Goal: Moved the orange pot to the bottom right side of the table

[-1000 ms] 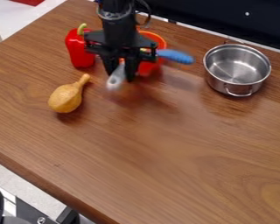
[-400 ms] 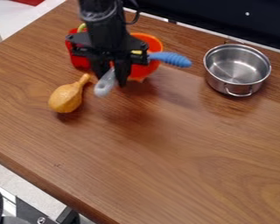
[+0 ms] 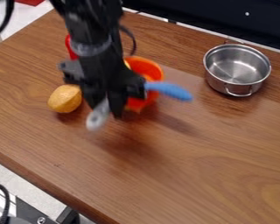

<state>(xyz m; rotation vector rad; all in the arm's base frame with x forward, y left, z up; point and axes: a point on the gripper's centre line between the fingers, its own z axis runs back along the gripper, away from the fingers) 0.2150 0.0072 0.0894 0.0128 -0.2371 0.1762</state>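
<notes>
- The orange round pot (image 3: 143,69) has just been carried down the view, away from the far edge of the brown wooden desk (image 3: 206,166); it is now seen in the upper part of the desk, left of the middle.
- The black fingers (image 3: 117,105) have been brought down the view with it. They are judged to be closed on the pot, since the two are moved together, though the exact place of the grip cannot be told.
- The grey handle-like piece (image 3: 96,119) by the fingertips and the blue handle (image 3: 170,90) at the pot's right have been shifted along as well. How each is joined to the pot cannot be told.
- The red pepper (image 3: 71,47) and the neck of the yellow-orange gourd (image 3: 65,99) are now partly covered by the black arm (image 3: 89,33); no shift of either is seen.
- The shiny steel pot (image 3: 237,65) is left in its place near the far edge, towards the right.
- For the task, the carry seems only begun: the desk's bottom right is well apart from the orange pot, and a long stretch towards it is still to be covered.
- A firm grip and a slow lowering are called for, as the pot could be swung or tipped if released too high.
</notes>
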